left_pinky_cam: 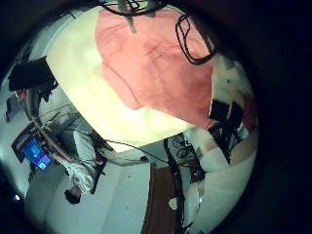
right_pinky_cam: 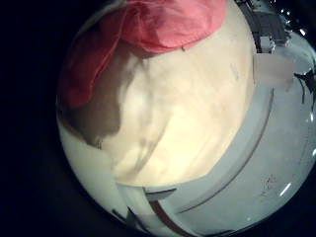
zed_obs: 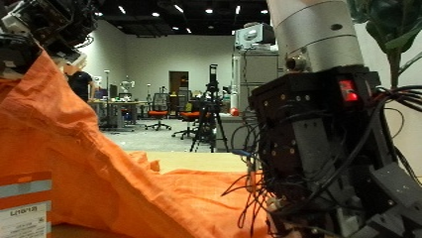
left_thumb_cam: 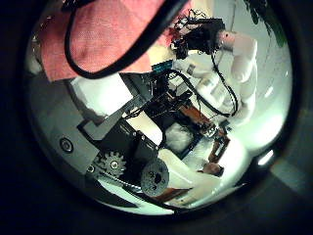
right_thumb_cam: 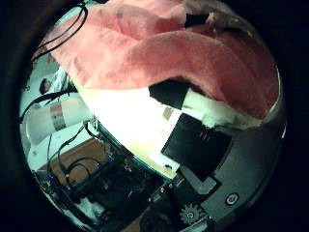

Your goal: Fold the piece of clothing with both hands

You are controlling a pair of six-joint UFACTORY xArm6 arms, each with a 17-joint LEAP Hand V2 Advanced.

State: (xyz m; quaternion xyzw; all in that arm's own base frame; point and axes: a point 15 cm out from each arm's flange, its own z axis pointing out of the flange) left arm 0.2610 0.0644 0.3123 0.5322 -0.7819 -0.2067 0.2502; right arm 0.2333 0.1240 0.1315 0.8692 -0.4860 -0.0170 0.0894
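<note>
Robot hand nearest the camera [zed_obs: 323, 149] hung low beside the orange cloth [zed_obs: 79, 149]; which arm it was, and its finger state, could not be told. Cloth lay partly on the surface [zed_obs: 198, 159], one side rising steeply to the far robot hand [zed_obs: 40, 30], which gripped its top edge. Right robot hand [right_thumb_cam: 208, 106] was close against the cloth, fingers probably pinching a fold. Left robot hand's finger state could not be told.

A small white label [zed_obs: 23, 213] with an orange and blue band sits in the frame's lower left corner; its print is too small to read.
</note>
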